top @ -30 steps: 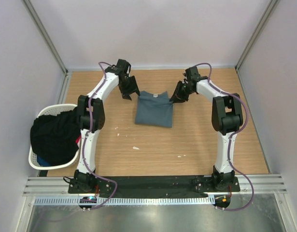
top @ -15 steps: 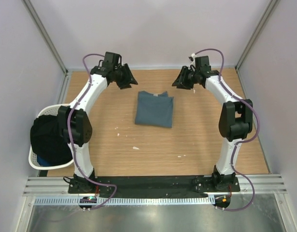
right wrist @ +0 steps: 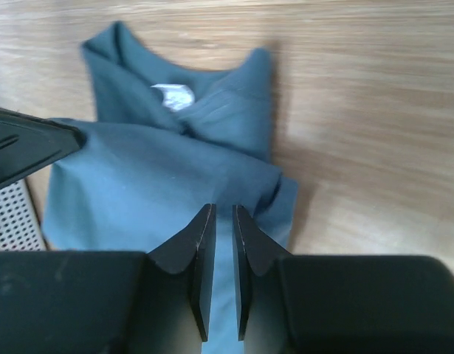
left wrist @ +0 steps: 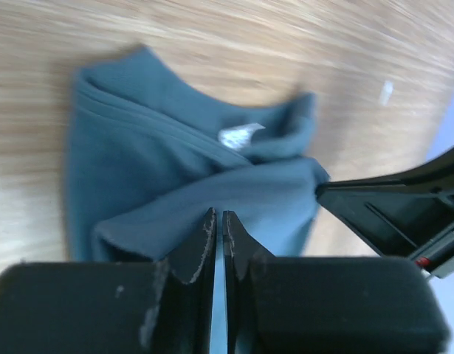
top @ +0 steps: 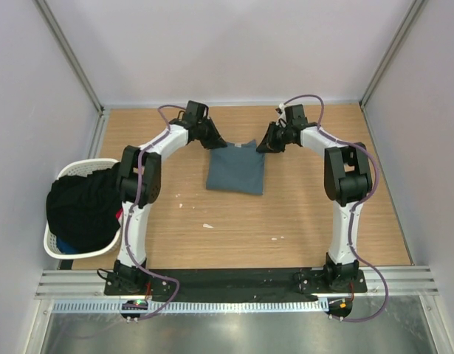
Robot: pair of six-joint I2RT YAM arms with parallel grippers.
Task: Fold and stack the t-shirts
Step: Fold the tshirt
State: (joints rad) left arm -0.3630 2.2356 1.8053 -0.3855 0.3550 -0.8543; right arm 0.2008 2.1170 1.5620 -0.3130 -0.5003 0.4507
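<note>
A slate blue-grey t-shirt (top: 235,171) lies folded into a rectangle at the back middle of the wooden table (top: 300,214), its white neck label (left wrist: 238,135) (right wrist: 173,94) facing up. My left gripper (top: 218,141) (left wrist: 218,214) is down on the shirt's far left corner, jaws closed to a thin slit on the cloth (left wrist: 153,169). My right gripper (top: 262,146) (right wrist: 223,208) is at the far right corner, jaws closed to a narrow gap filled with blue cloth (right wrist: 138,177). Each wrist view shows the other gripper at its edge.
A white laundry basket (top: 64,251) heaped with dark clothes (top: 83,206) stands off the table's left edge, beside the left arm. A few pale specks (top: 207,226) lie on the wood in front of the shirt. Walls and metal posts enclose the back and sides.
Both grippers were raised and wider open near the back wall half a second ago. They have come down onto the shirt's far corners and closed. The shirt has barely moved.
</note>
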